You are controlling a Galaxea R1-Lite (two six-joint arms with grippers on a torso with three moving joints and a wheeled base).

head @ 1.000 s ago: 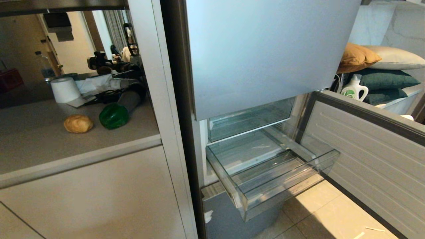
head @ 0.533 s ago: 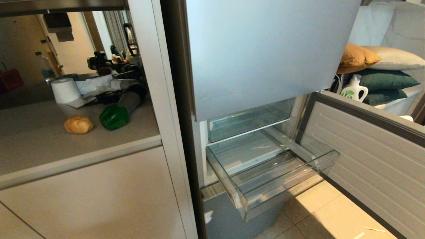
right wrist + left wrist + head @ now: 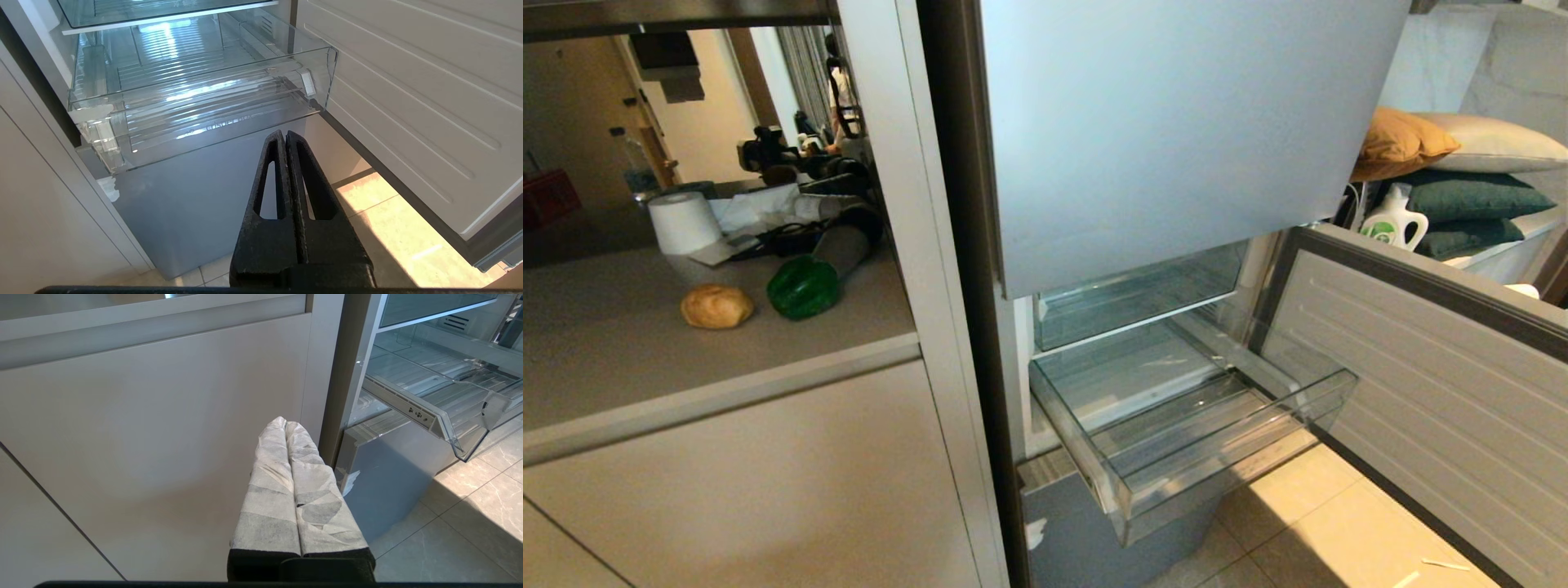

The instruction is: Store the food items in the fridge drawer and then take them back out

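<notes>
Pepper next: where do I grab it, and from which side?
The green bell pepper lies on its side on the counter, with clutter close behind it and the bread roll beside it. Probably best to come from above and front, closing across its broad glossy middle rather than its tapered end.

A white paper roll [image 3: 683, 220] stands on the grey worktop [image 3: 621, 359]; stacked cushions [image 3: 1462, 175] and a white detergent bottle [image 3: 1394, 217] sit beyond the tiled floor [image 3: 1331, 531].

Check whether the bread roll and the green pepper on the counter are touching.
Apart. The head view shows bare counter between the bread roll and the green pepper.
</notes>
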